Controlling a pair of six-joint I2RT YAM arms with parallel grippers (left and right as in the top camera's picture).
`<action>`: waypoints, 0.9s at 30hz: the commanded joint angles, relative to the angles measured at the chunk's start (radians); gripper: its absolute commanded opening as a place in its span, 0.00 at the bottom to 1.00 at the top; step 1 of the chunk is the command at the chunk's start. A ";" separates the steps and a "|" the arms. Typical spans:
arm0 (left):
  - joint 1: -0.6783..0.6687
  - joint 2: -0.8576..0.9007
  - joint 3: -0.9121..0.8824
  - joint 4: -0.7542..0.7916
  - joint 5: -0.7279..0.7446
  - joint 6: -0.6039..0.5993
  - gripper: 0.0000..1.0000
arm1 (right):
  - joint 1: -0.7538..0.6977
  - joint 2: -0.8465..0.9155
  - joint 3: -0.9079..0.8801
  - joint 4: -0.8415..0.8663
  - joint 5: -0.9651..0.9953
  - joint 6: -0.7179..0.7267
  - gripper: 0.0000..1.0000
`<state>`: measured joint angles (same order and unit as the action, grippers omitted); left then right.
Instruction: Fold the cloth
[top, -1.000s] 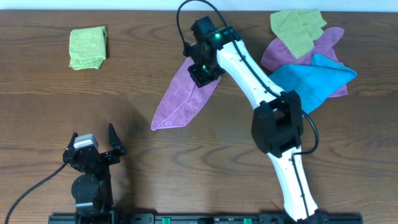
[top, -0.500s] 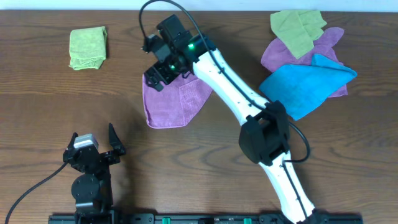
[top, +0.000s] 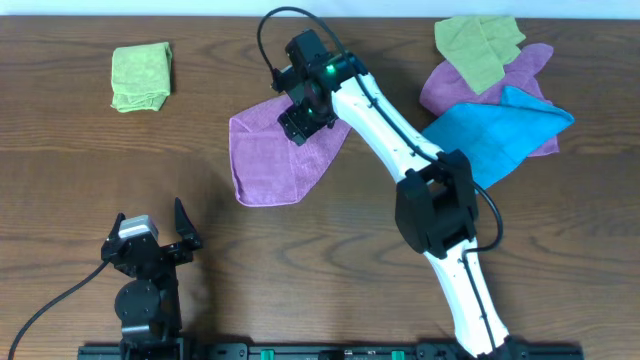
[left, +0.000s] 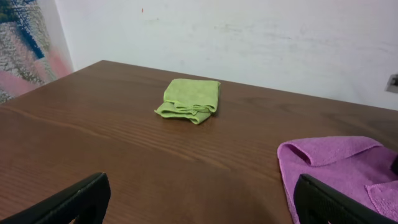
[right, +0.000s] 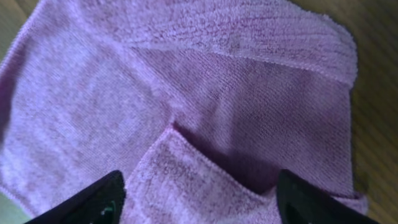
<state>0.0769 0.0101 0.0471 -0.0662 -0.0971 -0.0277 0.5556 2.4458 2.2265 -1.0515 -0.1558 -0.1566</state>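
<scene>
The cloth (top: 268, 160) lies crumpled and partly doubled over on the table left of centre, one flap reaching right under my right arm. My right gripper (top: 301, 124) hovers over its upper right part. In the right wrist view the right gripper (right: 202, 200) is open, its fingers wide apart above a raised fold of the cloth (right: 205, 81), gripping nothing. My left gripper (top: 152, 238) rests near the front left edge, open and empty. In the left wrist view the cloth (left: 348, 168) shows to the right, beyond the left gripper (left: 199, 205).
A folded green cloth (top: 140, 77) lies at the back left, also in the left wrist view (left: 189, 99). At the back right is a pile: a green cloth (top: 478, 45), a second purple cloth (top: 520, 70) and a bright blue cloth (top: 500, 130).
My right gripper dragged the cloth's corner to the left, let it go and opened, then drew back to the right. The cloth went from a long diagonal strip to a squarer heap.
</scene>
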 joint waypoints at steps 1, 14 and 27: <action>0.003 -0.006 -0.035 -0.015 -0.010 0.006 0.95 | 0.004 -0.002 -0.043 0.026 0.009 -0.043 0.74; 0.003 -0.006 -0.035 -0.015 -0.010 0.006 0.95 | 0.003 0.005 -0.121 0.040 0.010 -0.051 0.27; 0.003 -0.006 -0.035 -0.015 -0.010 0.006 0.95 | -0.001 -0.025 0.097 -0.359 0.026 0.019 0.01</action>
<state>0.0769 0.0101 0.0471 -0.0662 -0.0971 -0.0277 0.5556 2.4458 2.2436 -1.3590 -0.1333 -0.1627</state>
